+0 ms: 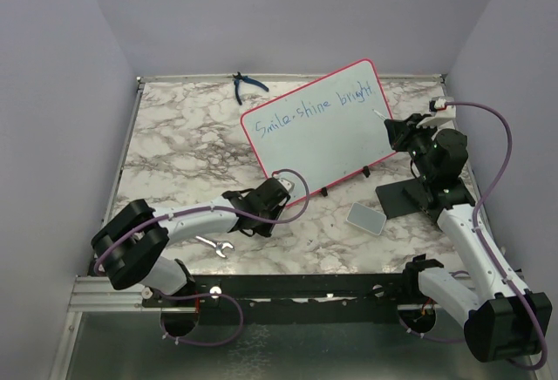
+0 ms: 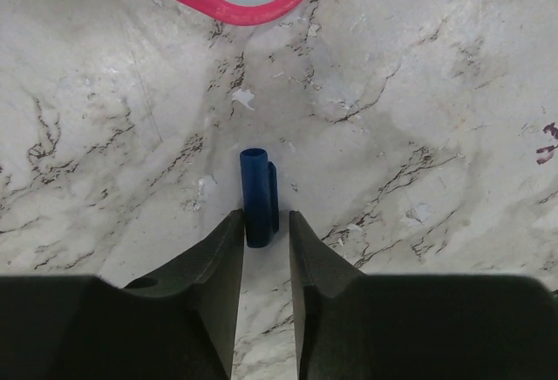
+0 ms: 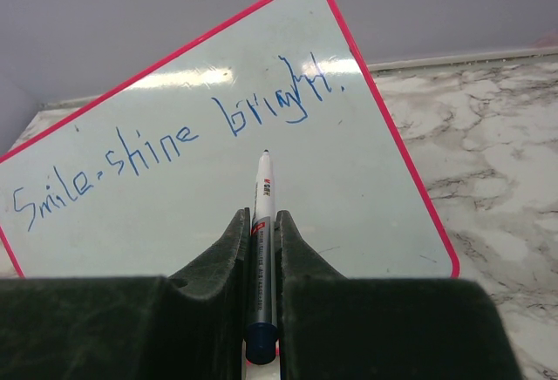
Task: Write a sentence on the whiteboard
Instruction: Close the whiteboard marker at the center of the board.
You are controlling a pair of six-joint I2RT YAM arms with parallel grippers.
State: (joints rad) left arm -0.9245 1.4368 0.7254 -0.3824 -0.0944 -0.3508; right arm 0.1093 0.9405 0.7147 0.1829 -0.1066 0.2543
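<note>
Right gripper (image 3: 260, 217) is clenched on a white marker (image 3: 262, 184), barrel pinched between both fingers, dark tip poking out toward the whiteboard (image 3: 375, 197); can't tell if the tip actually touches the surface tbh. Just above that tip is the sentence (image 3: 174, 149), thin blue handwriting, "Smile-shine bright", one line climbing from lower left to upper right of the right wrist view; the tip sits under the word "bright". Board itself is glossy white with a red-pink frame and rounded corners; in the top view it's right of centre in the upper half, turned so the text slants up to the right, small black feet (image 1: 324, 191) along its lower edge, resting on the marble table (image 1: 174, 136).

Left gripper (image 2: 266, 217) comes in from the bottom of its wrist view, pointing at a rounded corner of the board at the top of that frame; a little blue cap (image 2: 255, 175) lies on the marble with its near end between the two fingertips; jaws are narrow around it, but whether they're really squeezing it, can't tell.

Further out in the top view: grey pad (image 1: 366, 218) and a flat black plate (image 1: 403, 197) below the board's right end; wrench (image 1: 214, 247) at lower left near the left arm; blue-handled pliers (image 1: 247, 85) at the upper middle.
</note>
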